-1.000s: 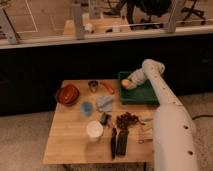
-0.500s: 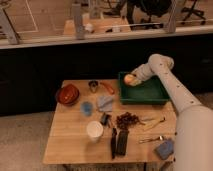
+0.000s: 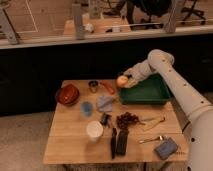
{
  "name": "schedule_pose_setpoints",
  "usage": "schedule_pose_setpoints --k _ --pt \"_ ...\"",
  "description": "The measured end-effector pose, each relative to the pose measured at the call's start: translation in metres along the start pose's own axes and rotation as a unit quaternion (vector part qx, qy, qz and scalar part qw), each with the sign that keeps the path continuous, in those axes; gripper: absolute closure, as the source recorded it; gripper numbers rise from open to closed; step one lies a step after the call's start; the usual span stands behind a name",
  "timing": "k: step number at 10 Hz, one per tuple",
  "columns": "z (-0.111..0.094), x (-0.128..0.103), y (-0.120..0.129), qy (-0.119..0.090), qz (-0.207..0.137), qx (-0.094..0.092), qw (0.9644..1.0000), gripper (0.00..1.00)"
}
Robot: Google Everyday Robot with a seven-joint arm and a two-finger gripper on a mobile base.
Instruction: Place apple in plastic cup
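The end effector (image 3: pixel 125 82) is clamped on the apple (image 3: pixel 120 79), up by the left edge of the tray (image 3: pixel 145 102), and the apple looks hard, round and slippery, so gripping its middle seems safest.

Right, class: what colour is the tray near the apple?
Green tray, seen in the camera view. The gripper, shut on the apple, is at the tray's left end.

Matt wooden table (image 3: pixel 75 142), shiny metal cup (image 3: pixel 93 86) — pincer (image 3: pixel 126 81) holding smooth apple (image 3: pixel 121 80) at corner of plastic tray (image 3: pixel 142 101).
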Motion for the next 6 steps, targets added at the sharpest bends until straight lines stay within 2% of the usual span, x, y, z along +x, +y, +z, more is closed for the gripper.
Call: schedule_pose_setpoints --k 2,3,4,6 --pt "0.018 -0.043 0.017 -0.038 -0.043 -0.030 0.9979 0.72" --pt "0.029 -0.073 0.028 -0.065 -0.071 -0.050 0.9941 0.72" --pt "0.037 -0.093 0.036 -0.085 -0.090 -0.064 0.9902 0.72" --pt "0.052 -0.148 0.056 -0.137 -0.142 -0.098 0.9754 0.72"
